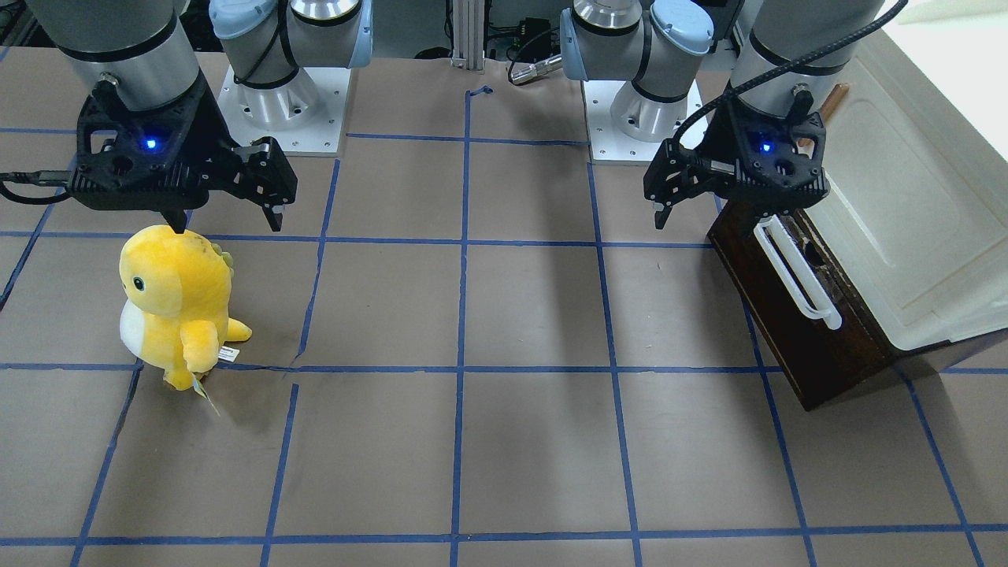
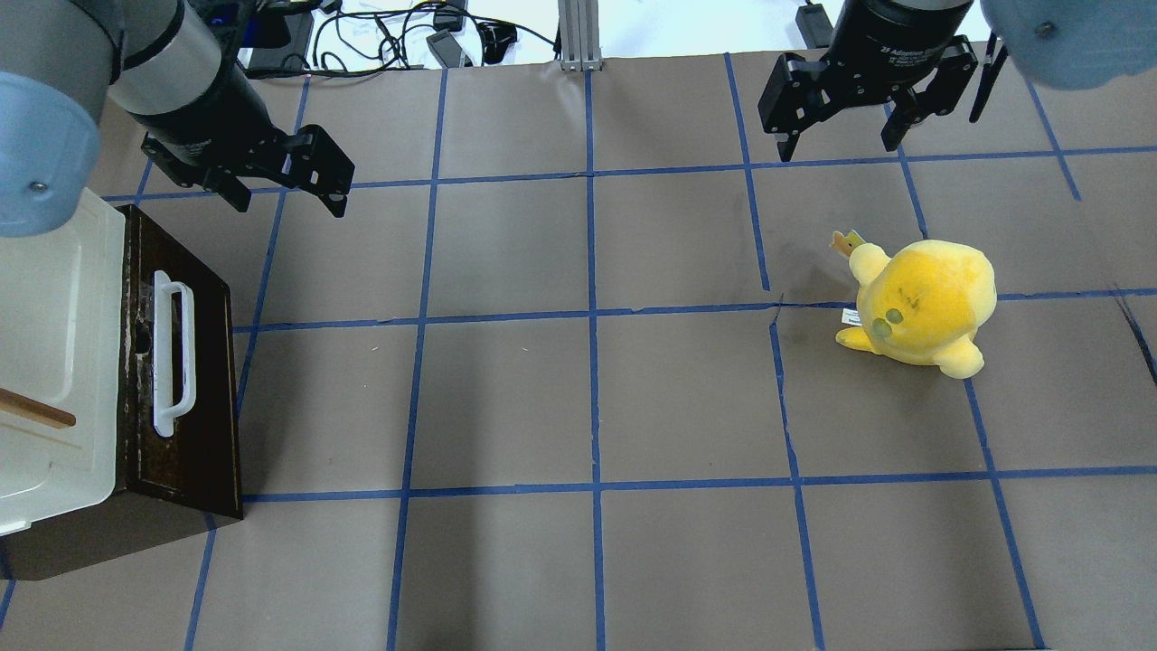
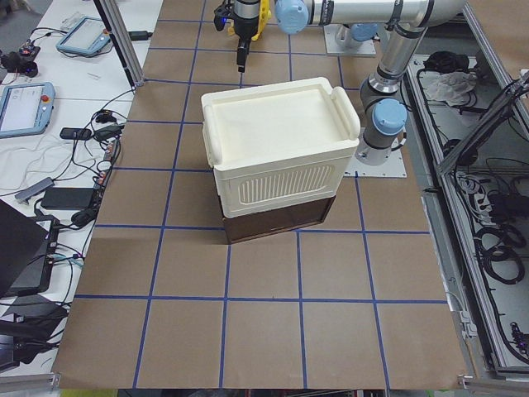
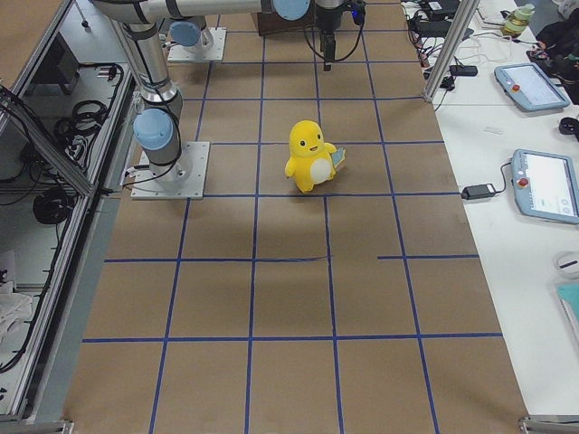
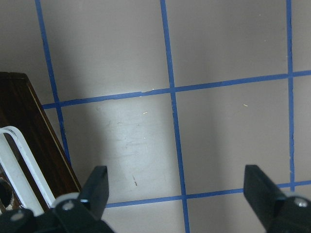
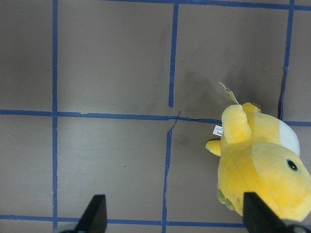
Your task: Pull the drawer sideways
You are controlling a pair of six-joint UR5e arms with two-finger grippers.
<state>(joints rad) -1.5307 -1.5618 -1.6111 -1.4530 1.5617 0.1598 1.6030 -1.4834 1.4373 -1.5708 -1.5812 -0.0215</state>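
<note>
The drawer [image 2: 203,380] has a dark brown front with a long white bar handle [image 2: 172,353] and sits against the cream-white cabinet [image 2: 54,344] at the table's left edge. It also shows in the front view [image 1: 795,346] with its handle [image 1: 795,276]. My left gripper [image 2: 289,194] is open and empty, raised in front of the drawer. In the front view it [image 1: 713,216] hangs over the handle's upper end. The left wrist view shows its open fingers [image 5: 95,187] beside the drawer front [image 5: 34,131]. My right gripper [image 2: 838,145] is open and empty, far from the drawer.
A yellow plush toy [image 2: 922,303] stands on the right half of the table, just below my right gripper in the front view [image 1: 173,303] and in the right wrist view [image 6: 262,165]. There is a handle slot in the cabinet. Blue tape lines grid the brown table.
</note>
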